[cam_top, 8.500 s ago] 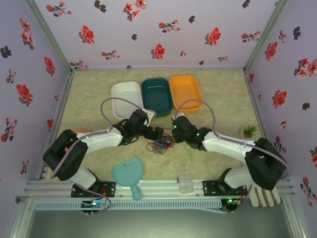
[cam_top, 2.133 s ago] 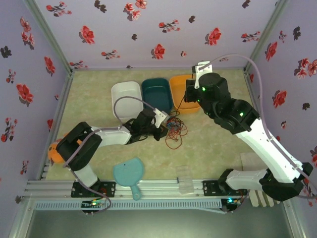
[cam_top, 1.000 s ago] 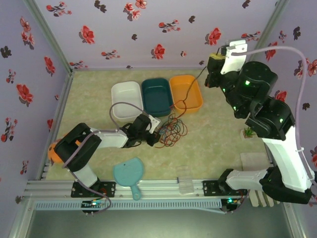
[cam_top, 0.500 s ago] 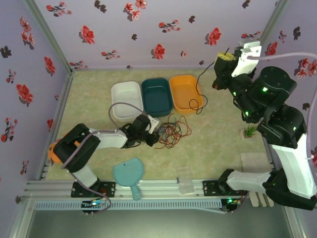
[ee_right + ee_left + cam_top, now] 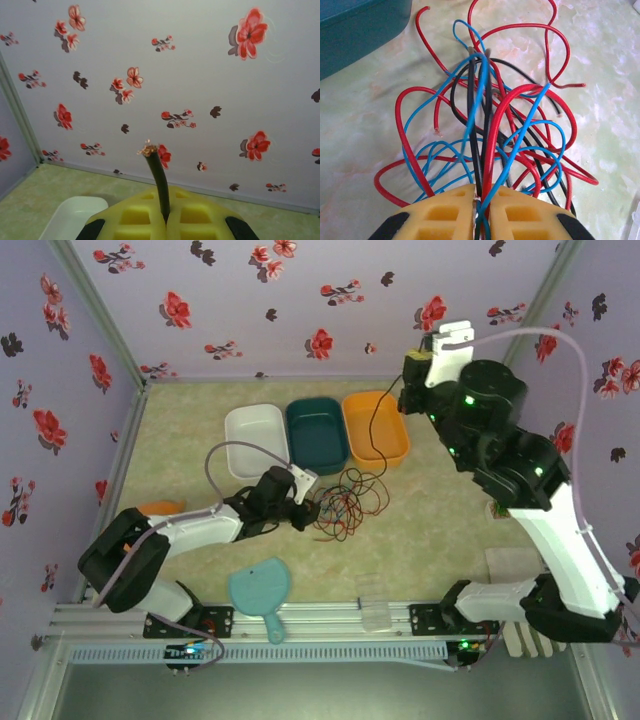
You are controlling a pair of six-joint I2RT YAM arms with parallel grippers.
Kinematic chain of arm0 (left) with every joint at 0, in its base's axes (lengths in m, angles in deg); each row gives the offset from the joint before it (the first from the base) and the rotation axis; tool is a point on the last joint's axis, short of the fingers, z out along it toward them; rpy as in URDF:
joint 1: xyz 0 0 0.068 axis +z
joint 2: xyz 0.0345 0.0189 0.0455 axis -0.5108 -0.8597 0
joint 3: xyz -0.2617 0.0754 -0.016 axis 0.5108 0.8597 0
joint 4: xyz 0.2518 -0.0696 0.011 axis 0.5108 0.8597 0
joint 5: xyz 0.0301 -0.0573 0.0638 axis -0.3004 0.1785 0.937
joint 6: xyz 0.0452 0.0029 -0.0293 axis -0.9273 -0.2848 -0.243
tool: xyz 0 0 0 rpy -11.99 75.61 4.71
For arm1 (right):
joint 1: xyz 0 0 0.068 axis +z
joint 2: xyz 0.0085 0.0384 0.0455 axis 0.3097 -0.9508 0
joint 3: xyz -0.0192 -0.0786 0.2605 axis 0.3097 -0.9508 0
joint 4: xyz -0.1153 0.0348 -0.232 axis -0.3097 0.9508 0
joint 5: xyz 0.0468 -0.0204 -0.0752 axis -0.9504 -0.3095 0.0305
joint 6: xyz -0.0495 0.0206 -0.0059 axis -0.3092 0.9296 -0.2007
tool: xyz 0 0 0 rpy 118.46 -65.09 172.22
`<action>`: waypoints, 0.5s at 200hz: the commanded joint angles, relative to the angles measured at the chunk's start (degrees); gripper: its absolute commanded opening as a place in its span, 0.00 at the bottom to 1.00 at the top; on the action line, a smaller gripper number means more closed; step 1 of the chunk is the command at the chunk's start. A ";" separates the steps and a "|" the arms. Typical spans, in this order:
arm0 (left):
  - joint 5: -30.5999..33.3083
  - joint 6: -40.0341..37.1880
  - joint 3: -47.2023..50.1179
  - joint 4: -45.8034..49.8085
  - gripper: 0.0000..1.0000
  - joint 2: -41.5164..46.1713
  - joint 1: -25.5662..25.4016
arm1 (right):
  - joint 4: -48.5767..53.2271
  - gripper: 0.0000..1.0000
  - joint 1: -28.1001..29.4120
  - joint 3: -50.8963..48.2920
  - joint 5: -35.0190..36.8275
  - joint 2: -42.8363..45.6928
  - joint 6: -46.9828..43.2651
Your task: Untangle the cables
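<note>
**Cables part-way sorted: 1 black strand lifted, the rest in 1 knot**

On the pale marbled table [image 5: 440, 535], the right arm [image 5: 520, 470] is the biggest shape. It reaches high at the far right, near the flowered back wall. The left arm [image 5: 190, 528] lies low across the near left of the table.

3 trays stand side by side at the far edge: white [image 5: 256, 410], teal [image 5: 316, 401] and orange [image 5: 372, 395]. No wire lies in the bottom of any of them.

The cables [image 5: 345, 505] form 1 loose heap of red, blue and black loops at the table's middle, just near of the teal and orange trays. The left gripper [image 5: 479, 195] has its yellow fingers [image 5: 445, 210] all but closed, pinching a bunch of strands at the heap's left side.

A black cable [image 5: 372, 435] hangs free of the heap, crosses above the orange tray and ends in the right gripper [image 5: 165, 217]. That gripper is clamped tight on it, just below its frayed copper tip.

By these pictures the work looks early. 1 strand is singled out and its lower end hangs free, but every red and blue wire remains to be separated.
</note>
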 commanded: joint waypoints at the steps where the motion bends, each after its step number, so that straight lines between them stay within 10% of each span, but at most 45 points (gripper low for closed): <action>1: 0.36 -0.33 -0.18 2.15 0.15 1.78 0.39 | -1.59 0.00 -3.19 2.18 1.46 -4.56 -1.36; 100: 0.46 0.46 0.26 2.69 0.36 2.35 0.36 | -5.23 0.00 -17.96 12.13 -7.34 -24.02 0.71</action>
